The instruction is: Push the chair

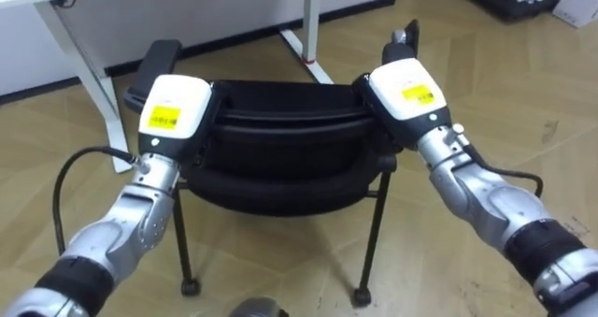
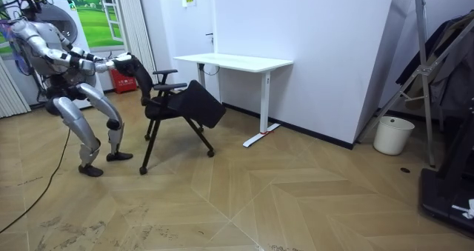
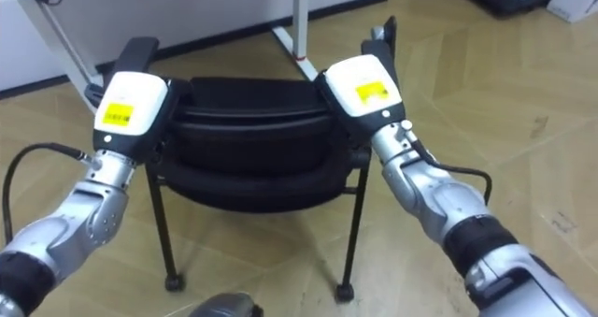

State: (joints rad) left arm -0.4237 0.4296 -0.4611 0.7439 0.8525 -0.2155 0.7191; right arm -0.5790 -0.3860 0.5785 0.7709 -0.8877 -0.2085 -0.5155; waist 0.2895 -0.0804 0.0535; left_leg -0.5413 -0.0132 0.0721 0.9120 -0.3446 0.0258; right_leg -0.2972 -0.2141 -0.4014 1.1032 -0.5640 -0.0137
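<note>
The white desk (image 2: 233,61) stands against the wall in the middle of the room view, and the robot is at that view's left edge, knees bent, leaning into the job. The black chair (image 1: 280,130) sits between robot and desk, filling the centre of the eye views, its backrest toward the robot and its seat facing the desk.

Both arms are out. The left hand (image 1: 176,111) is planted on the backrest's left corner, the right hand (image 1: 404,91) on its right corner, each just above the level of the armrests. The fingers of both disappear against the chair's back, so it is not possible to tell whether they wrap the frame or lie flat on it.

The judgement here: the hands are well spaced, so equal pressure from both should send the chair straight at the desk. Contact is high on the back, so a hard shove could tip it forward over its thin legs. A steady, level push looks safest.
</note>
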